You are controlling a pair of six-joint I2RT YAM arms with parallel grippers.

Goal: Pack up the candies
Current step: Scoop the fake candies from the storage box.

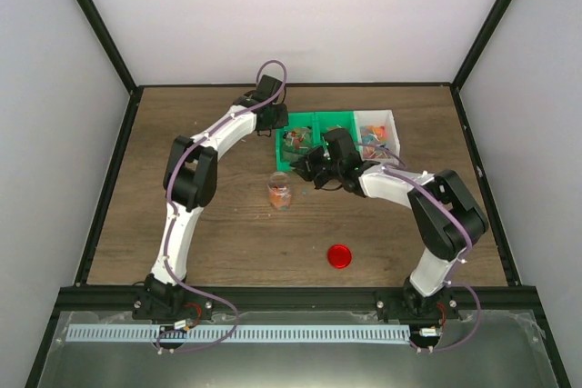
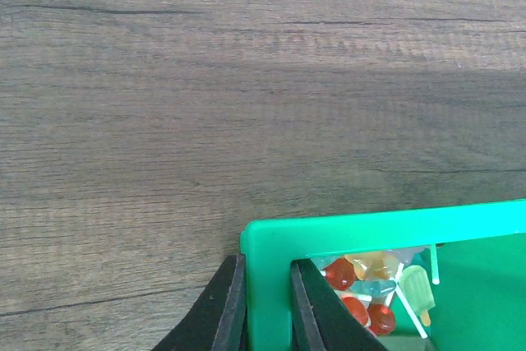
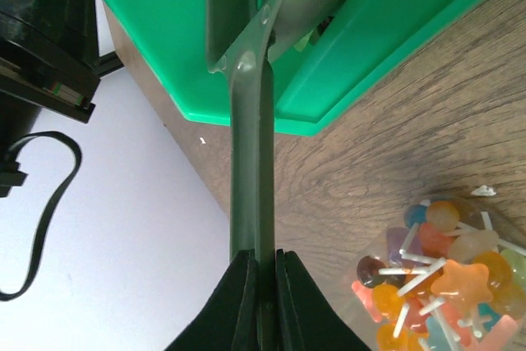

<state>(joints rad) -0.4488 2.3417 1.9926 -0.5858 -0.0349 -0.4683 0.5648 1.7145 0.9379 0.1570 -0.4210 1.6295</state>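
Note:
The candies lie in the left green bin [image 1: 289, 159] as a pile [image 1: 296, 139]; in the left wrist view they show as red and gold sweets [image 2: 362, 285]. A small clear jar [image 1: 279, 191] holds several orange candies. My left gripper [image 1: 275, 126] is shut on the bin's corner wall [image 2: 267, 285], one finger on each side. My right gripper [image 1: 312, 168] is shut on the handle of a dark translucent scoop [image 3: 251, 162], whose bowl reaches into the green bin [image 3: 164, 47]. The round red lid [image 1: 339, 255] lies on the table near the front.
A second green bin [image 1: 335, 124] and a white bin [image 1: 391, 120] with multicoloured lollipops [image 1: 373, 143] stand in a row at the back. The jar's candies show in the right wrist view [image 3: 444, 285]. Black frame posts and white walls ring the wooden table [image 1: 218, 224].

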